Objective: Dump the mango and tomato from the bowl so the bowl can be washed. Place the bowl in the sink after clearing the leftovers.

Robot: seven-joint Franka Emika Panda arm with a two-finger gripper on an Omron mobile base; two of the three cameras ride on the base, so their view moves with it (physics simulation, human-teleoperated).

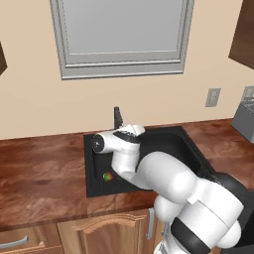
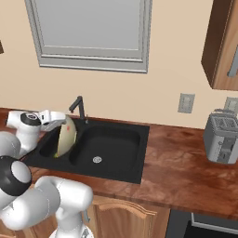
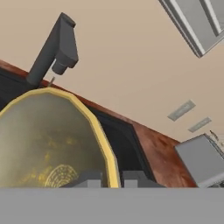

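Observation:
The pale yellowish bowl (image 2: 65,135) stands almost on edge over the narrow left basin of the black sink (image 2: 122,160), its hollow facing left. My gripper (image 2: 56,122) is shut on the bowl's upper rim. In the hand view the bowl (image 3: 48,144) is at the lower left, and its yellow rim passes between my gripper's (image 3: 113,179) two dark tips. A small red and green fruit, the tomato (image 1: 107,176), lies on the floor of the sink's (image 1: 171,141) left basin. I cannot make out the mango. The bowl's hollow looks bare in the hand view.
The dark faucet (image 2: 79,108) rises just behind the bowl at the sink's back edge. A silver toaster (image 2: 222,137) stands on the wooden counter (image 2: 181,158) at the far right. Wall outlets (image 2: 186,103) and a window (image 2: 90,32) are behind.

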